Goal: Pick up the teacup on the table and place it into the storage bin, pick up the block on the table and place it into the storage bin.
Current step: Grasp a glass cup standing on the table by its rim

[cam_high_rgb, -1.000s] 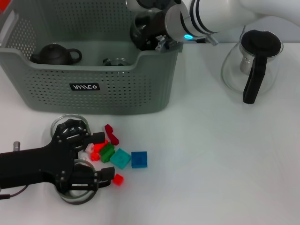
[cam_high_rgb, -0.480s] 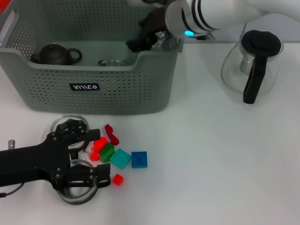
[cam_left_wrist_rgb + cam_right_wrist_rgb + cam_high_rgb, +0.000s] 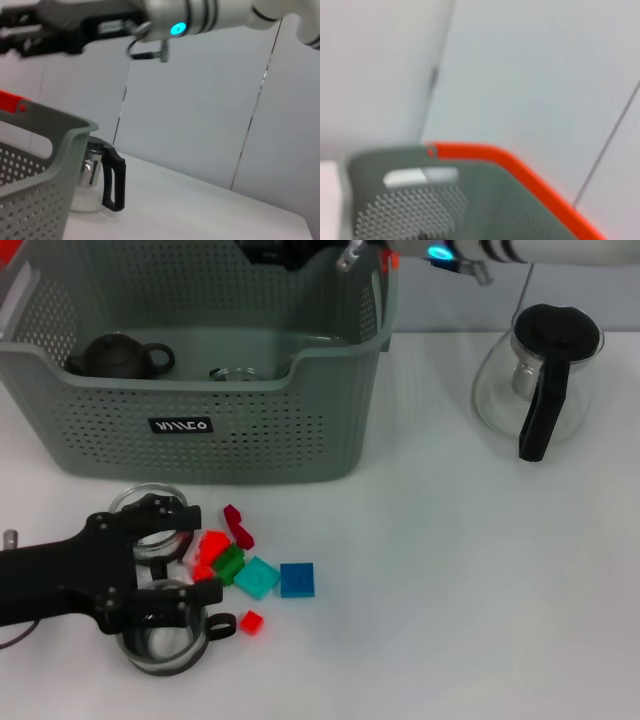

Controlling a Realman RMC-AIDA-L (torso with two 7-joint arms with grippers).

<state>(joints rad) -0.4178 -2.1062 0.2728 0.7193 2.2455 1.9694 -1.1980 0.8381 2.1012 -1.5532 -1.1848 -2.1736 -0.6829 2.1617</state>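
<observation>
the left gripper (image 3: 190,565) is seen low over the desk (image 3: 450,570) in front of the storage bin (image 3: 200,430), its jaws spread wide and nothing held, with 1 glass teacup (image 3: 160,640) under its near finger, a 2nd teacup (image 3: 140,505) under its far one, and the coloured blocks (image 3: 255,575) just beside its fingertips. a dark teapot (image 3: 118,356) and a glass cup (image 3: 240,373) are seen inside the storage bin. the right gripper (image 3: 30,37) is held above the back of the storage bin, whether open or closed cannot be told, and a glass pitcher (image 3: 540,380) stands beside the storage bin.
</observation>
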